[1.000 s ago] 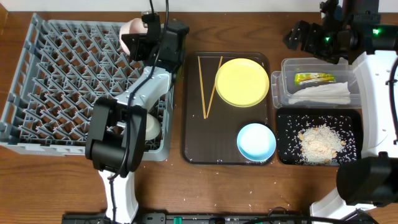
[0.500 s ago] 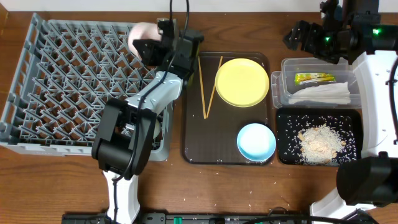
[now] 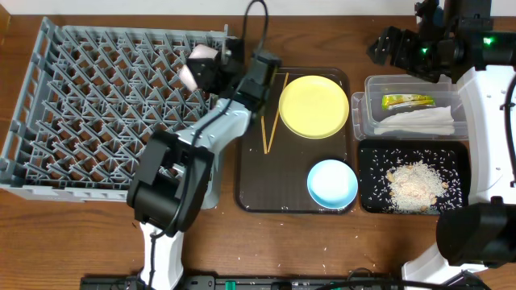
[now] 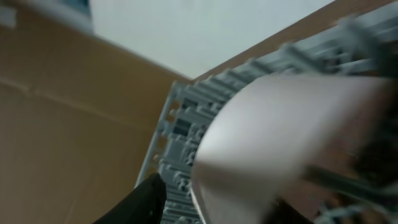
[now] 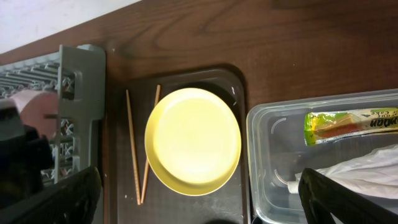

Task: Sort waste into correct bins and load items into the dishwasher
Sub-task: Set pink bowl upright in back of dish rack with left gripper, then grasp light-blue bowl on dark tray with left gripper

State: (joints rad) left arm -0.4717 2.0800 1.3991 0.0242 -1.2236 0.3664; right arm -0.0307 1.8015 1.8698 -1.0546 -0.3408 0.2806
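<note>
Hovering over the far right part of the rack [image 3: 81, 97], the left gripper [image 3: 205, 72] has a pale cup [image 3: 196, 66] at its tips in the overhead view. The cup is tipped sideways, probably so it can seat among the pegs. I cannot tell whether the jaws grip it or have let go. Just right of the rack, the brown tray [image 3: 250, 181] holds the plate [image 3: 314, 106], chopsticks [image 3: 267, 113] and blue bowl [image 3: 332, 183], none of them racked yet. Well right of the rack, the tub [image 3: 369, 121] holds the wrapper [image 3: 407, 101] and napkin [image 3: 419, 122], and the black tray [image 3: 371, 173] holds the crumbs [image 3: 415, 185], so the waste looks sorted. The right gripper [image 3: 391, 47] sits up beyond the tub.

The left wrist view is blurred. The cup takes up the middle of it, with rack pegs behind, and the grip is unreadable.

The right wrist view shows its fingers spread wide and empty beyond the tub, probably parked clear of the left arm.
</note>
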